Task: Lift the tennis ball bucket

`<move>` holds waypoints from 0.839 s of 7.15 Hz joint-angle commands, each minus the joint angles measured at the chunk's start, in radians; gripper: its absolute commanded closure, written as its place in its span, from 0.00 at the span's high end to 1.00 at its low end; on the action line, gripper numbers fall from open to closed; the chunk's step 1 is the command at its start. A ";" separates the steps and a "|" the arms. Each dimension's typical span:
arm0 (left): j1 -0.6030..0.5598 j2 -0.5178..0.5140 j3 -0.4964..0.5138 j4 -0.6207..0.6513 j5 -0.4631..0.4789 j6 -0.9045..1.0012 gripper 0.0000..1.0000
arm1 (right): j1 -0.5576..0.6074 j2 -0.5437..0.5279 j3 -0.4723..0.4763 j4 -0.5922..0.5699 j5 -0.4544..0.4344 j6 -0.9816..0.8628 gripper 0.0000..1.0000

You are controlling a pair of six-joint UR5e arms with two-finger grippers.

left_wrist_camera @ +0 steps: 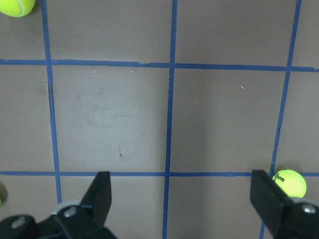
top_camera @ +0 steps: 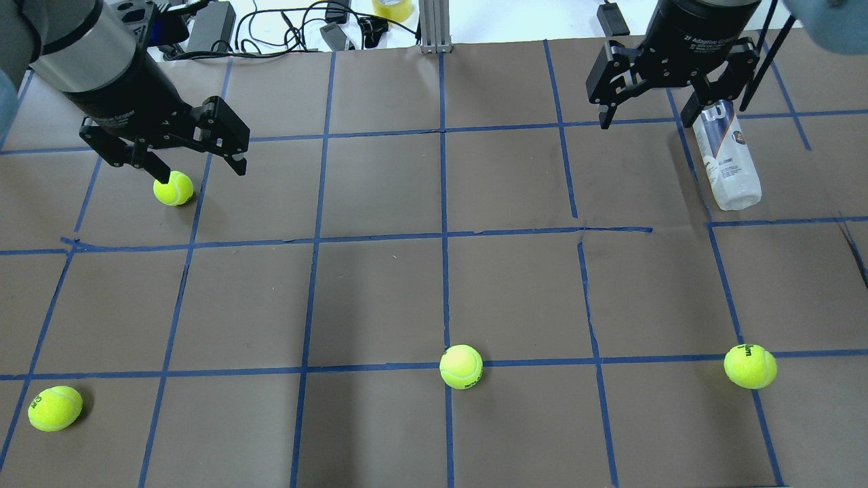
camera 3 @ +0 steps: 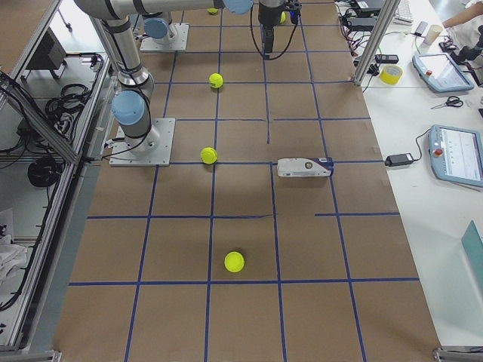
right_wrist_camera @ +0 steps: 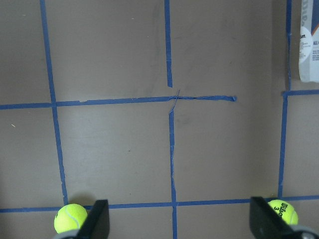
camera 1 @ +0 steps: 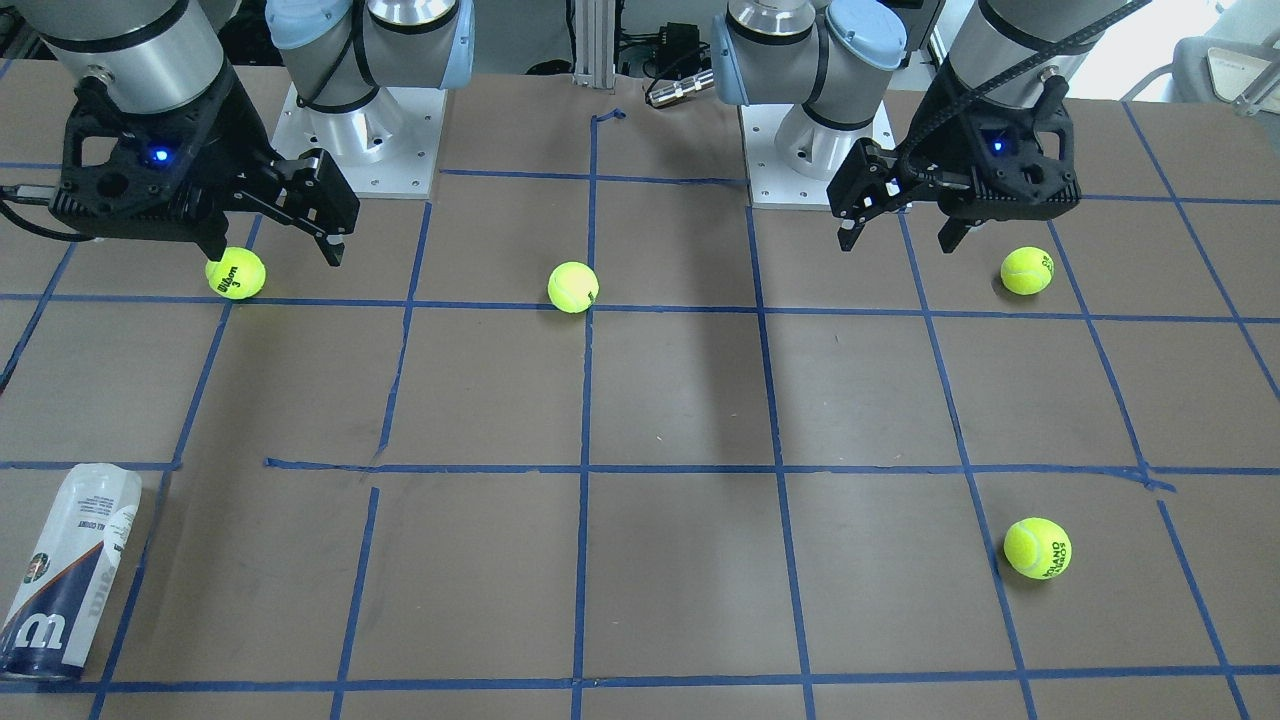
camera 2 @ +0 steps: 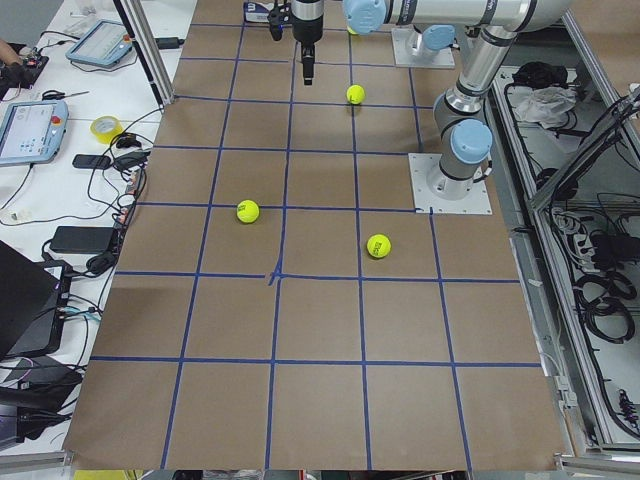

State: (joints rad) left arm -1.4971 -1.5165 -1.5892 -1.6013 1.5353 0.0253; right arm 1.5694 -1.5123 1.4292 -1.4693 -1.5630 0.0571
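Observation:
The tennis ball bucket (camera 1: 70, 570) is a clear tube with a white and navy "W" label. It lies on its side at the table's far edge on my right side. It also shows in the overhead view (top_camera: 729, 156), the exterior right view (camera 3: 304, 167), and at the top right edge of the right wrist view (right_wrist_camera: 310, 45). My right gripper (top_camera: 644, 122) (camera 1: 275, 250) hangs high above the table, open and empty, apart from the bucket. My left gripper (top_camera: 202, 173) (camera 1: 895, 240) is also open, empty and raised on the other side.
Several yellow-green tennis balls lie on the brown paper with blue tape grid: one (camera 1: 236, 272) under my right gripper, one (camera 1: 573, 287) at the middle, one (camera 1: 1027, 270) near my left gripper, one (camera 1: 1037, 547) further out. Cables and devices lie beyond the far edge.

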 commanded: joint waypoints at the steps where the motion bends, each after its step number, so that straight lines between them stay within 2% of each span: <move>1: 0.000 -0.002 0.000 0.001 0.021 -0.001 1.00 | 0.001 -0.005 -0.004 0.000 0.007 0.061 1.00; 3: 0.000 0.001 -0.002 0.001 0.025 -0.001 1.00 | 0.001 -0.003 -0.001 0.006 -0.002 0.223 1.00; 6: 0.003 -0.001 -0.006 0.001 0.029 -0.001 1.00 | -0.002 0.009 0.002 -0.002 0.000 0.193 1.00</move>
State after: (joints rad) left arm -1.4958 -1.5159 -1.5934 -1.5999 1.5617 0.0245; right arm 1.5702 -1.5092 1.4297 -1.4605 -1.5562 0.2664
